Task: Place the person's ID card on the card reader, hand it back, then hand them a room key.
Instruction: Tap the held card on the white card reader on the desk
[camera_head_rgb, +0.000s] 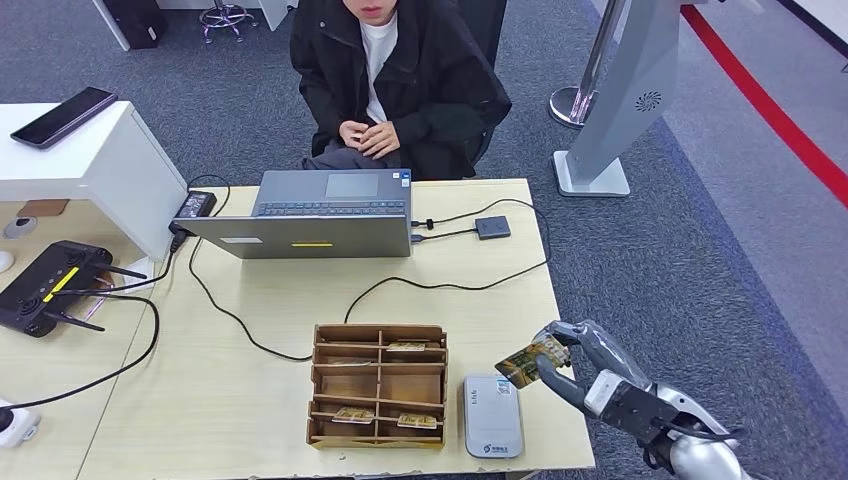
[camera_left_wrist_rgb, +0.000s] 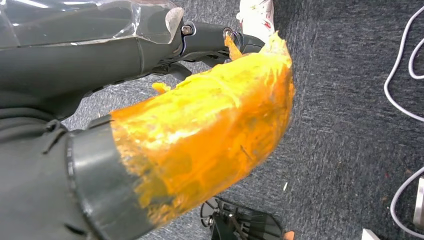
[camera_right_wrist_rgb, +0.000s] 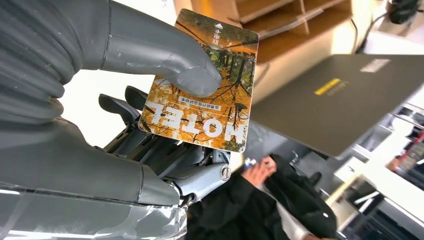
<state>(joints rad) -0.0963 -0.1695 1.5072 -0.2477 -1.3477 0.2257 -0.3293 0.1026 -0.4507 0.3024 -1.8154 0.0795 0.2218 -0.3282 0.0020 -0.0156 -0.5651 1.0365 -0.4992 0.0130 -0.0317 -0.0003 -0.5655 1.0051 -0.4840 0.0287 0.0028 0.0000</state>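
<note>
My right hand (camera_head_rgb: 592, 378) hovers at the table's front right corner and pinches an orange card printed HOTEL (camera_head_rgb: 523, 364) between thumb and fingers. In the right wrist view the thumb (camera_right_wrist_rgb: 165, 62) presses on the card's (camera_right_wrist_rgb: 202, 82) face. The card hangs just above and right of the white card reader (camera_head_rgb: 492, 415), apart from it. A wooden organiser (camera_head_rgb: 316, 385) left of the reader holds similar cards (camera_head_rgb: 352, 414) in its compartments. The person (camera_head_rgb: 395, 80) sits across the table with their hands (camera_head_rgb: 368, 136) folded. My left hand (camera_left_wrist_rgb: 215, 40) hangs over the carpet, its fingers stretched out with nothing in them.
A grey laptop (camera_head_rgb: 320, 215) stands at the table's far edge, with cables running to a small black box (camera_head_rgb: 492, 227). A black router (camera_head_rgb: 45, 285) lies at the left. A phone (camera_head_rgb: 62, 116) rests on a white side desk. A grey stand (camera_head_rgb: 610, 120) is beyond the table.
</note>
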